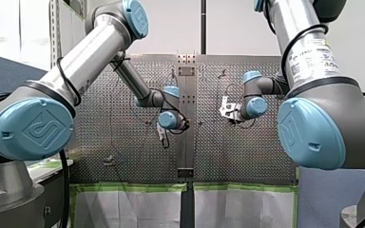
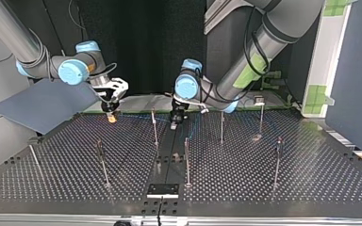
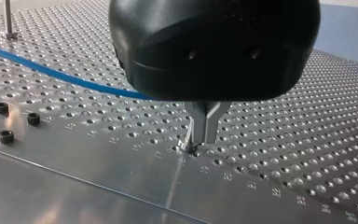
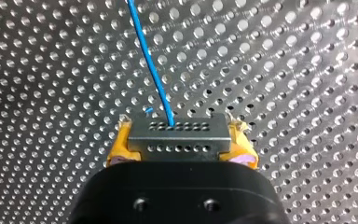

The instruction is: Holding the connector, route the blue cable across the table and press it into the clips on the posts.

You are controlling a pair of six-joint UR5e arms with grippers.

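Yellow pads (image 4: pixel 120 145) of the right tool (image 4: pixel 181 140) are seen clamped on the grey connector (image 4: pixel 177 136). From its far face the blue cable (image 4: pixel 151 65) is led ahead and to the left over the perforated tabletop (image 4: pixel 307 70), at a slant to the tool. The left tool (image 3: pixel 204 130), metal fingers pressed together on nothing visible, is set down beside the cable's run. The nearest post (image 2: pixel 154 127) is judged closer to it.

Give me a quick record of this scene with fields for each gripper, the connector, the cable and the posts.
right gripper: shut on connector, yellow pads either side
left gripper: shut, tips down at table
blue cable: leaves connector, lies along table behind left gripper
posts: upright; cable in clips cannot be told
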